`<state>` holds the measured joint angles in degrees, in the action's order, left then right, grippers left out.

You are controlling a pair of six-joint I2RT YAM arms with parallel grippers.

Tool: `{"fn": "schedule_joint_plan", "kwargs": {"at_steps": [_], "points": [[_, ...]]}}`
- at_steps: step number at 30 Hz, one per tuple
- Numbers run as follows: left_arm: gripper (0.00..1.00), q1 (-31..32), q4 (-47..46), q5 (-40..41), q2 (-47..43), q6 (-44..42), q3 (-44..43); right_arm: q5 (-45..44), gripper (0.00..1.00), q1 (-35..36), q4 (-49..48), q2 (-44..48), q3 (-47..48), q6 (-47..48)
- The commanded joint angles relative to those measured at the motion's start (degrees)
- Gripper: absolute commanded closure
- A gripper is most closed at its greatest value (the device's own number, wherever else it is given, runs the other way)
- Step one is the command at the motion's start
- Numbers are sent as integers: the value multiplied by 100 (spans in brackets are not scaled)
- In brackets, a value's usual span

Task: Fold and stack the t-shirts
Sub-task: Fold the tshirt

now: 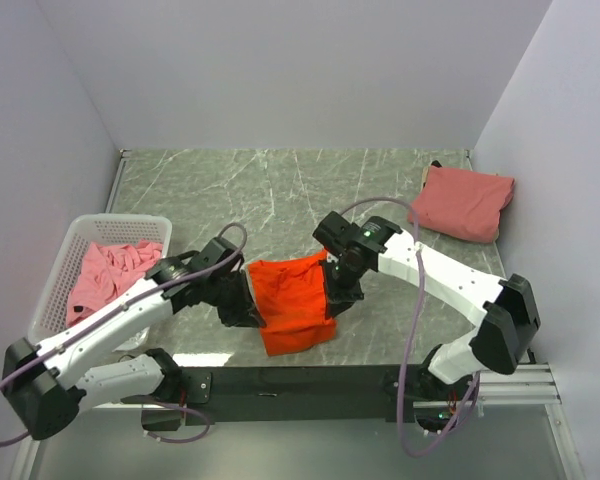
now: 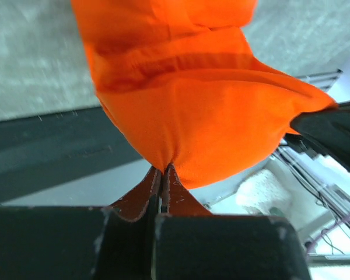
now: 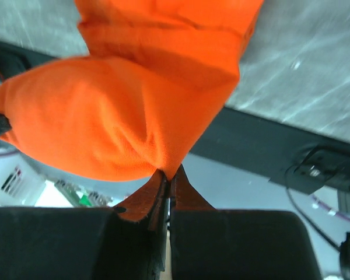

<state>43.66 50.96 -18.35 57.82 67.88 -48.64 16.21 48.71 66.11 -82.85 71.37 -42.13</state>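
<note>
A grey marbled bench (image 1: 280, 190) sat between pale walls, with one white basket (image 1: 65, 262) at its left. There were three t-shirts: the pale pink shirt (image 1: 110, 270) in the basket, the salmon shirt (image 1: 467, 202) folded far right, and the orange shirt (image 1: 292, 300) at the near edge. Two arms bent inward, the left jaws and right jaws each clamped tight on the orange shirt's opposite sides.

light: bright, even | shadows: soft | glare: pale streak at table (image 1: 280, 190) near edge | wrist backgrounds: blurred
</note>
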Motion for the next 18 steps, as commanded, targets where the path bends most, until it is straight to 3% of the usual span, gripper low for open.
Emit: {"fn": "schedule_joint_plan", "kwargs": {"at_steps": [1, 8, 18], "points": [[99, -226, -139, -38, 317, -837, -347, -276, 100, -204, -203, -205, 385, 407], [100, -990, -507, -63, 599, -1233, -322, -355, 100, -459, -379, -688, 860, 697], [99, -1413, -1263, -310, 1020, -1452, -119, -452, 100, -801, -529, -1180, 1159, 969]]}}
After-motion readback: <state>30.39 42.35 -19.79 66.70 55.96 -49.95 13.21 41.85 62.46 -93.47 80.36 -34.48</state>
